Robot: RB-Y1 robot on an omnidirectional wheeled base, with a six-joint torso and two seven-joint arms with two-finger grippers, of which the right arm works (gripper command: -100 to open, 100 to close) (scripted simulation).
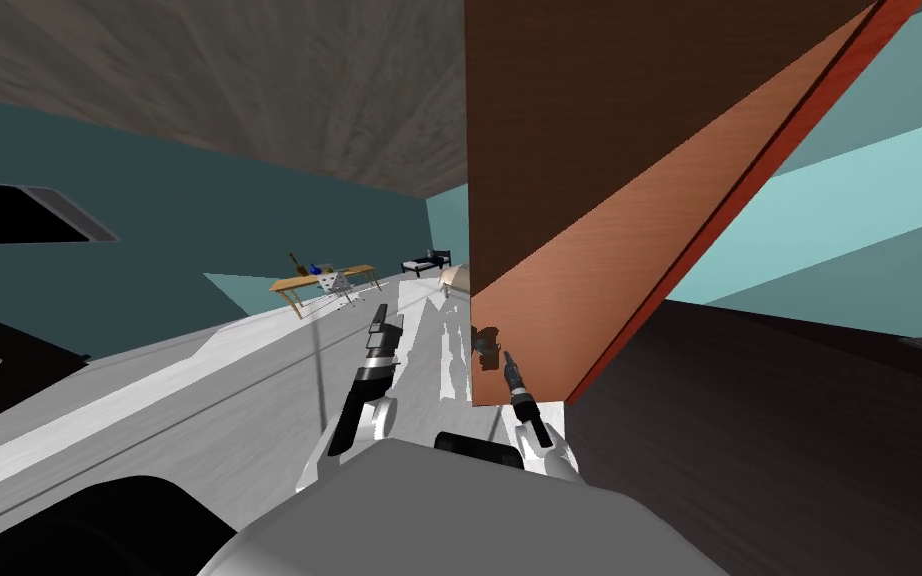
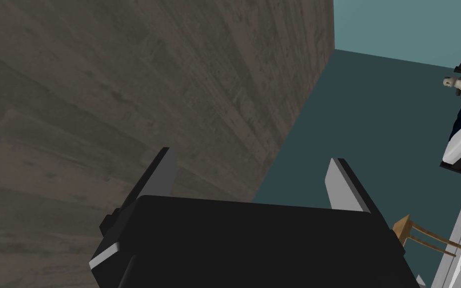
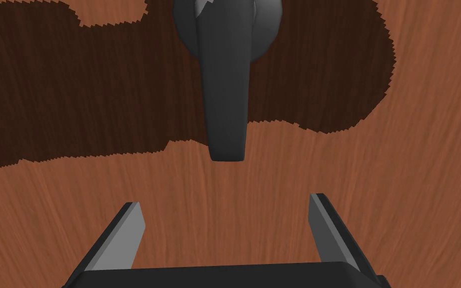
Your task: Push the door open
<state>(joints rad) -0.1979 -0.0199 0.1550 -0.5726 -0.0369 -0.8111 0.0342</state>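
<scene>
Door (image 1: 569,200) of reddish-brown wood stands straight ahead of my right gripper (image 3: 224,200), its face close beyond my fingertips; I cannot tell whether they touch it. The dark lever handle (image 3: 224,90) sits near the door's upright edge, on the side toward my left arm. It lies dead ahead on the line between my two fingers, its long axis running toward the gripper with the free tip nearest me. My right fingers are spread wide and hold nothing. My left gripper (image 1: 381,320) hangs off past that edge, likewise spread and empty, so the right arm is nearer. I judge the push should go straight forward into the panel.
</scene>
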